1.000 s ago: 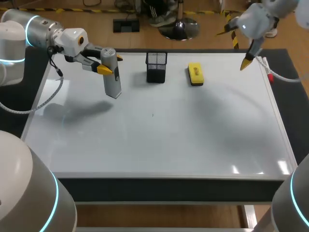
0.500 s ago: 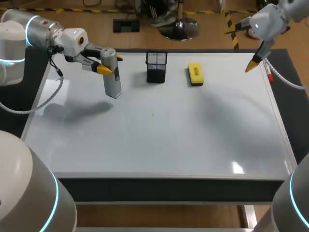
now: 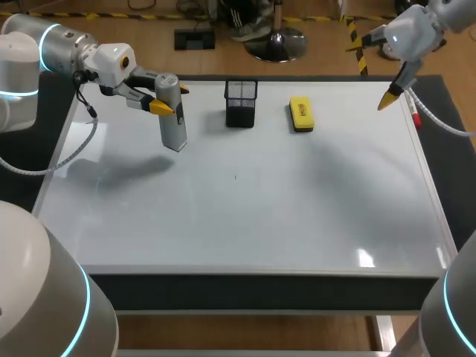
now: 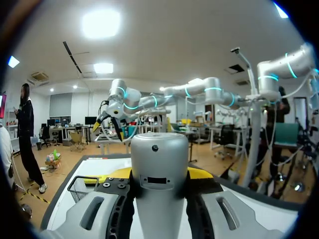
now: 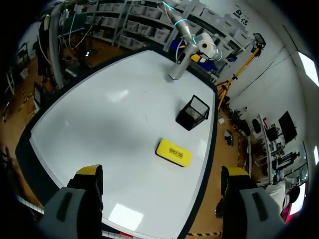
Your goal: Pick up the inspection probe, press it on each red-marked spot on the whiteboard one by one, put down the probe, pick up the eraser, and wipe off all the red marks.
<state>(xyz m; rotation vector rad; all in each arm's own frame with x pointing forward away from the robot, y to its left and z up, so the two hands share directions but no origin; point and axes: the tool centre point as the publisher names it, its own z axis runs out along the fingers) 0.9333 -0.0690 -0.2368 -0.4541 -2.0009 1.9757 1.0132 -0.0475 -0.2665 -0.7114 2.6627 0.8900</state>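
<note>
My left gripper (image 3: 172, 98) is shut on the top of a grey inspection probe (image 3: 172, 123), which hangs upright over the back left of the whiteboard (image 3: 245, 208). In the left wrist view the probe (image 4: 158, 174) fills the space between the fingers of that gripper (image 4: 158, 172). A yellow eraser (image 3: 300, 114) lies at the back, right of centre. My right gripper (image 3: 372, 71) hangs wide open and empty, high over the back right corner. From its own view the right gripper (image 5: 162, 174) looks down on the eraser (image 5: 173, 153) and the far probe (image 5: 177, 69). I see no red marks.
A black mesh pen holder (image 3: 241, 103) stands at the back middle, between probe and eraser. A red marker (image 3: 413, 113) lies along the board's right edge under the right gripper. A tiny dark speck (image 3: 236, 177) shows near the board's middle.
The right gripper has drifted right and slightly back, still wide open. The left gripper and probe have not moved.
</note>
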